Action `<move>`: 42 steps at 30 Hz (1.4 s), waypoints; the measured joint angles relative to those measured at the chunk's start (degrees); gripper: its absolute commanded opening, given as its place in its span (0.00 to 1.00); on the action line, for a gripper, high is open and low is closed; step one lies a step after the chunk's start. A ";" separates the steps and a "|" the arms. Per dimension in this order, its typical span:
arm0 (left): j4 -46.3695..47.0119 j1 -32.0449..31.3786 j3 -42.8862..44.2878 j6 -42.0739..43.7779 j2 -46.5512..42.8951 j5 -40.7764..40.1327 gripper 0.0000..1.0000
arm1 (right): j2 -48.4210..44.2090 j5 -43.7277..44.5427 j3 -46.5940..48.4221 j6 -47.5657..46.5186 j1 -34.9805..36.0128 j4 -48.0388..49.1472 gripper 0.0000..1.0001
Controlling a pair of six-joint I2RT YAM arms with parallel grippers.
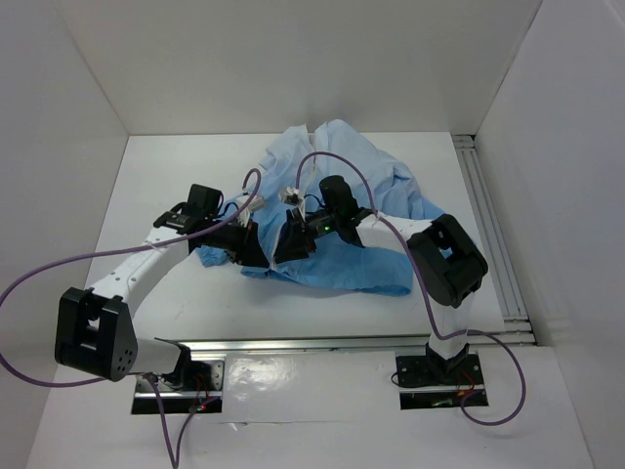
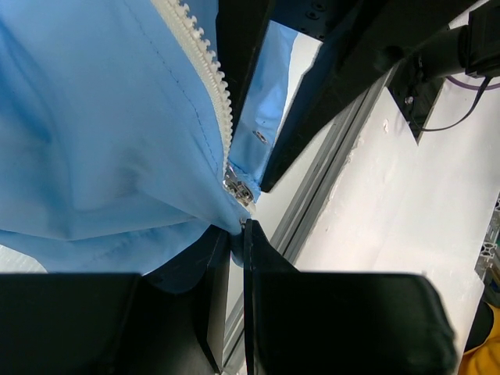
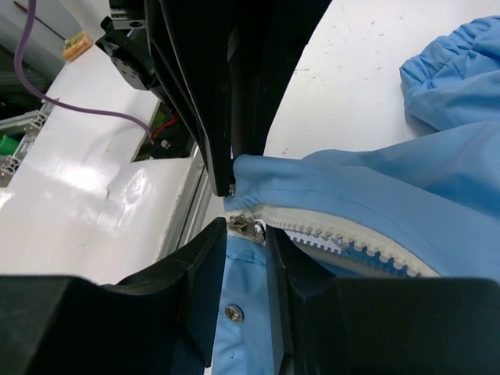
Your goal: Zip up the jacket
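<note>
As the left end effector (image 2: pixel 237 231) clamped the jacket (image 2: pixel 94 141) hem, the right end effector (image 3: pixel 246 232) straddled the slider (image 3: pixel 250 229), grip unclear; centring seemed wise.

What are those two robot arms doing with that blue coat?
They are trying to zip up a light-blue jacket that lies bunched up on the white table. The left gripper is shut on the fabric right by the end of the white zipper, holding it in place. The right gripper has a finger on each side of the little metal slider at that same end. I can't tell if it is pinching it yet.
</note>
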 measured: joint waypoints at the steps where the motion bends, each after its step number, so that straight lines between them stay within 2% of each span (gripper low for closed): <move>1: -0.07 0.00 0.00 0.00 0.00 0.02 0.00 | 0.00 0.15 0.00 -0.22 -0.02 -0.17 0.31; 7: -0.13 0.00 -0.02 0.02 0.00 0.04 0.00 | -0.39 0.79 0.00 -1.27 -0.02 -0.96 0.30; 14: 0.04 0.00 -0.02 0.02 0.00 0.02 0.00 | -0.94 1.16 0.00 -2.38 -0.02 -3.06 0.22; 18: 0.44 0.00 -0.02 -0.04 0.33 -0.02 0.00 | -0.96 1.40 0.00 -3.13 0.00 -4.76 0.22; 24: 0.50 0.00 -0.02 -0.04 0.66 -0.07 0.00 | -0.98 3.15 0.00 -4.11 0.00 -6.21 0.08; 25: 0.57 0.00 -0.02 -0.04 0.66 -0.11 0.00 | -1.01 3.30 0.00 -4.13 0.00 -6.36 0.00; 42: 3.15 0.24 -0.02 -0.09 0.68 0.94 0.00 | -8.94 14.91 -4.39 -4.04 0.59 -4.15 0.00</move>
